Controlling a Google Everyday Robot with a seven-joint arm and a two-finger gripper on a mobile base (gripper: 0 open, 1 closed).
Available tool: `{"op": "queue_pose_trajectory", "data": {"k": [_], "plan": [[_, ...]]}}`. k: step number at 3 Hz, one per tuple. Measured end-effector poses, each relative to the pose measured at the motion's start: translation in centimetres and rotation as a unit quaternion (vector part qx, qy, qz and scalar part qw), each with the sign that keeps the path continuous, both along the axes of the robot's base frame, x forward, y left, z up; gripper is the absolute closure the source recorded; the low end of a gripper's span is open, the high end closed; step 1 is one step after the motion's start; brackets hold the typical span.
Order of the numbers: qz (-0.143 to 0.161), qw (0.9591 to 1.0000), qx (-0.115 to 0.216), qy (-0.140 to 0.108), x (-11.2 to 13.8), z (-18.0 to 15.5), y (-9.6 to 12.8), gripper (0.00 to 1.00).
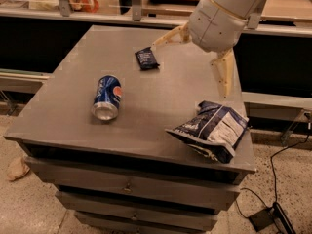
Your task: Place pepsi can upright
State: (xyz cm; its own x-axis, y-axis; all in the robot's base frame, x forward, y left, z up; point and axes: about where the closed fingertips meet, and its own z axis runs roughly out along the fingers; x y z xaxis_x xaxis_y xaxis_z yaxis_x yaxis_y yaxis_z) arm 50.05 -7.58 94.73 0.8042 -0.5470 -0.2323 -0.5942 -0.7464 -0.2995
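The table (161, 106) is seen with bare room at its middle. The chip bag (210, 129) lies at the front right edge. The can (107, 97), marked with the Pepsi logo, lies on its side left of centre. The packet (146, 58) lies toward the back. The gripper (189, 69) hangs above the right side, spread wide, nothing held.

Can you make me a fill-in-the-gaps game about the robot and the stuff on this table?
1. The pepsi can is lying on its ____ on the table.
2. The gripper hangs above the table with its fingers ____.
3. Counting the can, the small dark packet and the chip bag, ____ things lie on the table.
4. The gripper is holding ____.

Missing words: side; open; three; nothing.
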Motion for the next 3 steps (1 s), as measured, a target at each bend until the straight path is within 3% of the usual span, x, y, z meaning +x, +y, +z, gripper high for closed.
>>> {"op": "queue_pose_trajectory", "data": {"k": [1,2,3], "plan": [[0.025,0.9991,0.019,-0.027,-0.6,1.2,1.5,0.00],[0.132,0.9881,0.035,-0.070,-1.5,2.3,4.3,0.00],[0.247,0.9623,0.040,-0.107,-3.1,2.5,8.3,0.00]]}}
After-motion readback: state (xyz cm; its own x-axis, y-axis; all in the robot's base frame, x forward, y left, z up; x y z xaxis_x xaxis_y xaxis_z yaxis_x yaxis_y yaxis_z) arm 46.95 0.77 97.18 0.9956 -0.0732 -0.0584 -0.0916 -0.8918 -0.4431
